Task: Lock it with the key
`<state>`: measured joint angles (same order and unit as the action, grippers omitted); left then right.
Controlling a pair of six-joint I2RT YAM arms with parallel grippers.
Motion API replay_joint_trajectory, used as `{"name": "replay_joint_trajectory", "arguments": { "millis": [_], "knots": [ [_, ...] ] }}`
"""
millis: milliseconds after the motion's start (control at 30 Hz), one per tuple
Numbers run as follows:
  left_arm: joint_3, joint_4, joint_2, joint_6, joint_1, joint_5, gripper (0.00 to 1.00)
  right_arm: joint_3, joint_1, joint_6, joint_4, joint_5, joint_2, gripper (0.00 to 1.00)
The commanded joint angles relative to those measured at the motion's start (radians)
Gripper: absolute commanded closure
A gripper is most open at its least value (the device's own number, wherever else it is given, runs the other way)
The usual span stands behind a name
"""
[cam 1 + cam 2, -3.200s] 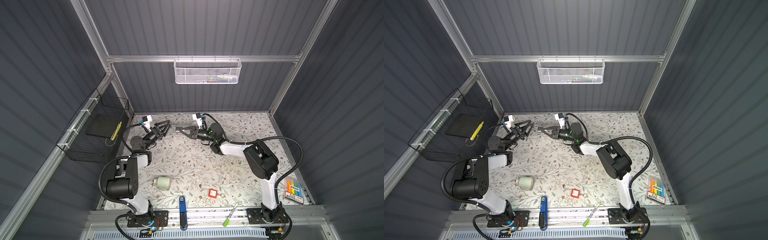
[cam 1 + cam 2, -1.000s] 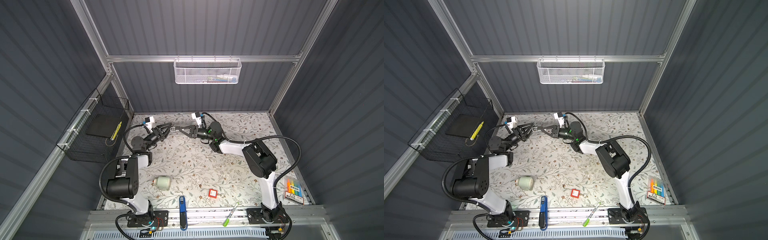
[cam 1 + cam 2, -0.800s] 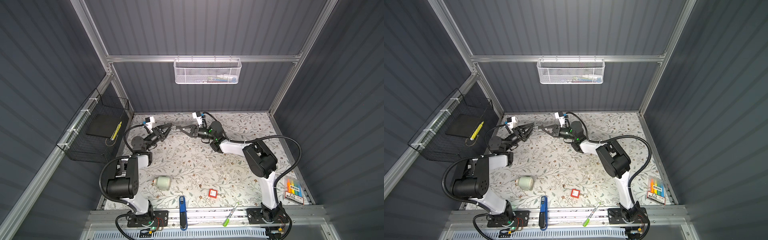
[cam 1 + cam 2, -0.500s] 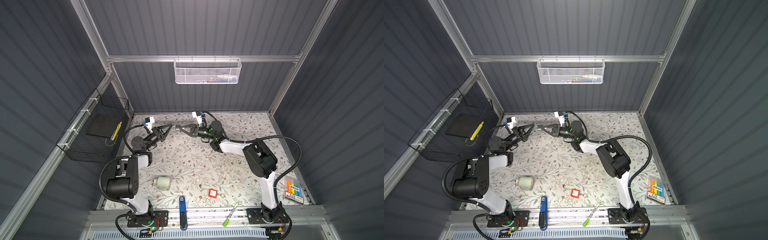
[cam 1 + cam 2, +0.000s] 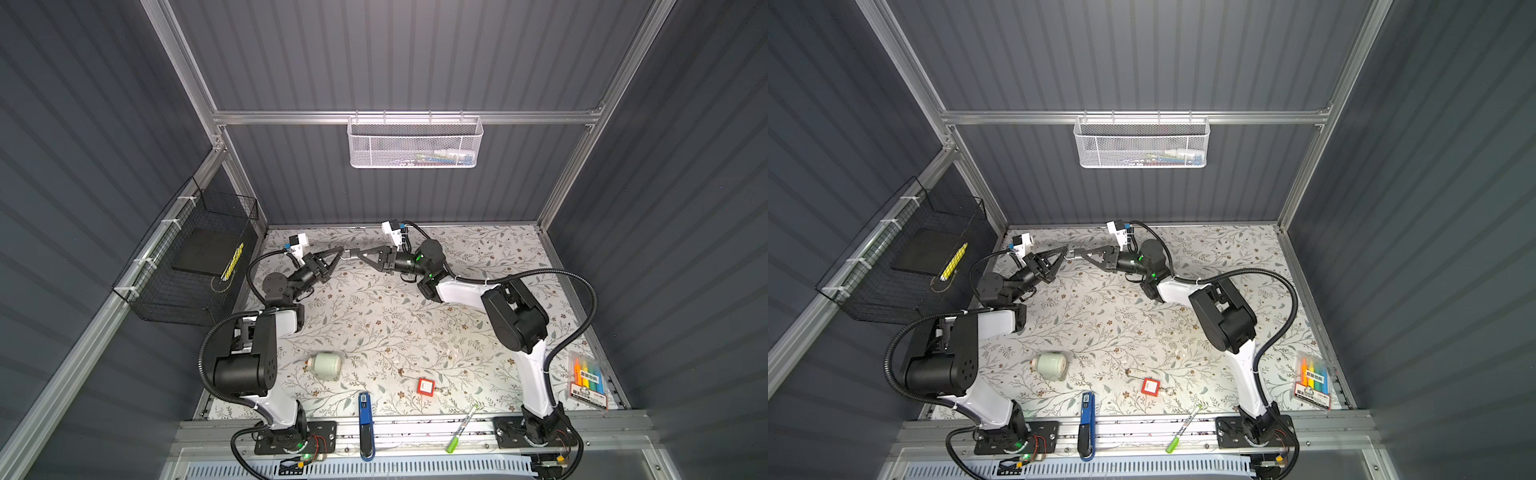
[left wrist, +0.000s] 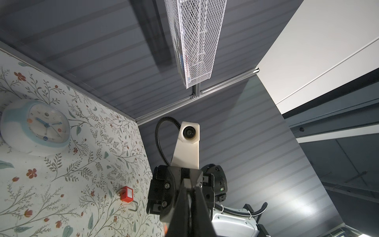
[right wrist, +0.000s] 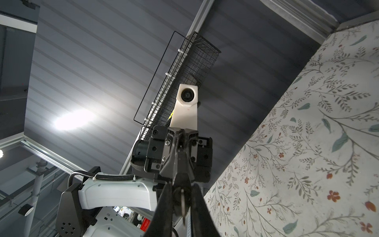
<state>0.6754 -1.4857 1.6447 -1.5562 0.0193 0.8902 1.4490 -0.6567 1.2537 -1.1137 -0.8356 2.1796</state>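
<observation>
At the back of the table my two grippers meet tip to tip, raised above the floral mat. A small metal padlock bridges them. My left gripper is shut on one end and my right gripper is shut on the other. In the right wrist view the small padlock shows edge-on between my fingers. The red padlock lies near the front edge with its shackle swung open, far from both grippers.
A small round clock lies at front left. A blue tool and a green marker lie on the front rail. A highlighter pack sits at front right. A white mesh basket hangs on the back wall, and a black wire basket on the left wall.
My left gripper was open a second ago and has closed on the shackle end of the small padlock. The right gripper has kept its grip and barely moved.
</observation>
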Motion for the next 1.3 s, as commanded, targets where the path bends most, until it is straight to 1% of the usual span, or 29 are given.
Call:
{"name": "replay_joint_trajectory", "arguments": {
  "millis": [0, 67, 200, 300, 400, 467, 533, 633, 733, 967, 1033, 1100, 1133, 1167, 1200, 1267],
  "knots": [
    [0.001, -0.042, -0.003, 0.019, -0.035, 0.05, 1.0, 0.049, -0.02, 0.055, -0.053, -0.023, 0.026, 1.0],
    [0.011, -0.037, -0.002, 0.051, -0.035, 0.066, 1.0, 0.056, -0.022, 0.077, -0.075, -0.024, 0.036, 1.0],
    [0.032, -0.042, 0.006, 0.049, -0.036, 0.082, 1.0, 0.063, -0.024, 0.075, -0.053, -0.032, 0.034, 1.0],
    [0.036, -0.042, 0.012, 0.046, -0.042, 0.078, 1.0, 0.063, -0.028, 0.052, -0.03, -0.033, 0.029, 1.0],
    [0.036, -0.036, 0.022, 0.059, -0.085, 0.064, 1.0, 0.079, -0.037, 0.019, 0.006, -0.028, 0.03, 1.0],
    [0.037, -0.033, 0.037, 0.069, -0.121, 0.057, 1.0, 0.096, -0.041, 0.016, 0.011, -0.026, 0.04, 1.0],
    [0.032, -0.043, 0.049, 0.064, -0.138, 0.047, 1.0, 0.099, -0.042, 0.016, 0.004, -0.023, 0.04, 1.0],
    [0.034, -0.042, 0.046, 0.068, -0.142, 0.048, 1.0, 0.075, -0.04, 0.003, 0.002, -0.022, 0.025, 1.0],
    [0.065, -0.026, 0.043, 0.065, -0.139, 0.073, 1.0, 0.043, -0.03, -0.005, -0.001, -0.027, 0.005, 1.0],
    [0.104, -0.042, 0.071, 0.042, -0.141, 0.066, 1.0, -0.004, -0.014, -0.003, -0.02, -0.026, -0.024, 1.0],
    [0.095, -0.028, 0.076, 0.068, -0.171, 0.042, 1.0, 0.009, -0.028, -0.009, -0.009, -0.023, -0.017, 1.0],
    [0.097, 0.009, 0.09, 0.12, -0.248, 0.005, 1.0, 0.041, -0.053, -0.022, 0.004, -0.011, 0.003, 1.0],
    [0.107, 0.025, 0.101, 0.141, -0.285, 0.006, 1.0, 0.066, -0.066, -0.024, 0.003, -0.019, 0.015, 1.0],
    [0.106, 0.016, 0.108, 0.141, -0.295, 0.005, 1.0, 0.079, -0.071, -0.024, 0.007, -0.023, 0.021, 1.0],
    [0.088, -0.024, 0.112, 0.123, -0.29, -0.008, 1.0, 0.074, -0.07, -0.021, 0.002, -0.015, 0.02, 1.0],
    [0.067, -0.044, 0.109, 0.102, -0.25, 0.0, 1.0, 0.039, -0.058, -0.027, -0.009, -0.012, 0.002, 1.0]
  ]
}}
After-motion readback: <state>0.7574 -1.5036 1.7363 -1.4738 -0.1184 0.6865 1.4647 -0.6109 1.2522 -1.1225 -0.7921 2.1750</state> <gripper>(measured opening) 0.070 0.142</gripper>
